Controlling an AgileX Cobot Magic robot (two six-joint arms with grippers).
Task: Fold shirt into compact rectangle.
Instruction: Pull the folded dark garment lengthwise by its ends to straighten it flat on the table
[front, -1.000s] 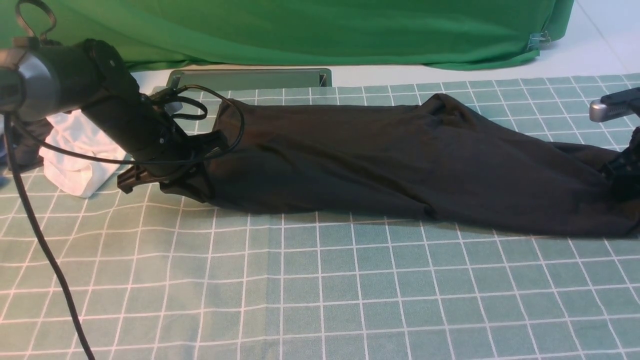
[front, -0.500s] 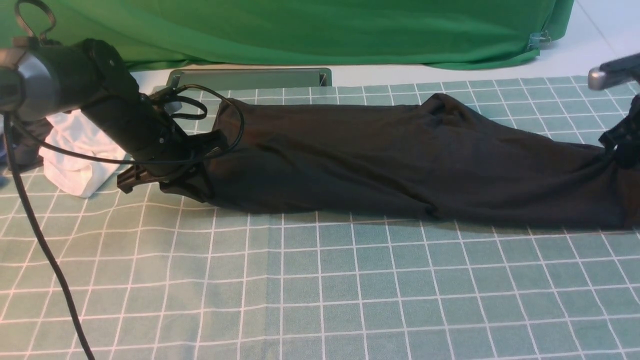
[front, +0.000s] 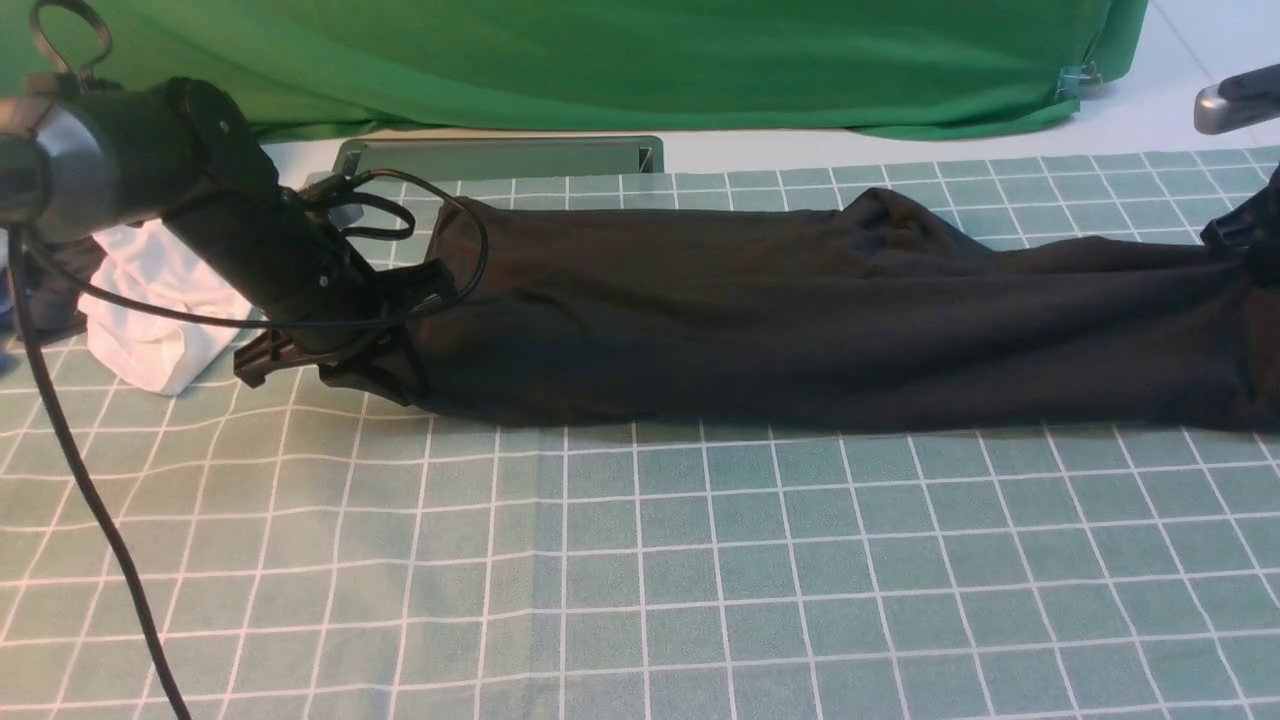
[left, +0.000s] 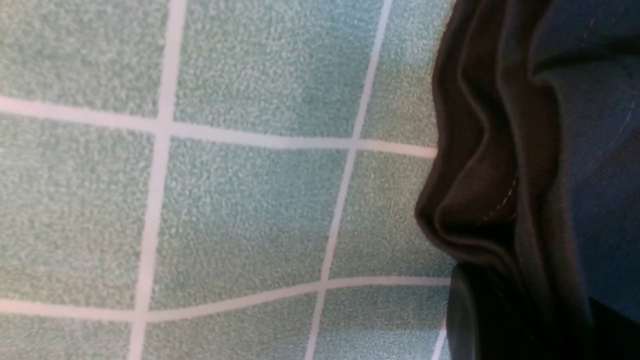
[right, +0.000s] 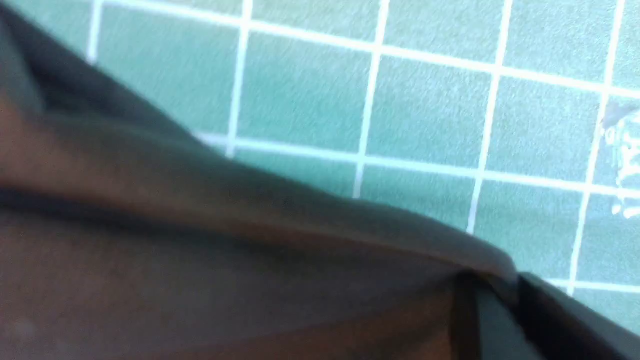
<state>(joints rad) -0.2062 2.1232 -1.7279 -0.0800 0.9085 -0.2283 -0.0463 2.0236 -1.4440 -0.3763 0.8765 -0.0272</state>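
The left end effector (front: 385, 365) is clenched on one end of the black shirt (front: 760, 320). From there the shirt's long axis runs across the table (front: 640, 560) to the right end effector (front: 1240, 240), which grasps the other end, held off the table. Only the left wrist view shows the bunched, stitched hem (left: 480, 210); the right wrist view is blurred.

The front view is bright, evenly lit and sharp, without glare. The black shirt (front: 800, 320) loses detail in its dark folds and casts a thin, soft shadow toward the camera on the checked cloth (front: 640, 580). The left wrist view is very close, grainy and slightly soft. Motion blur smears the right wrist view, where the fabric is a brownish, unfocused mass.
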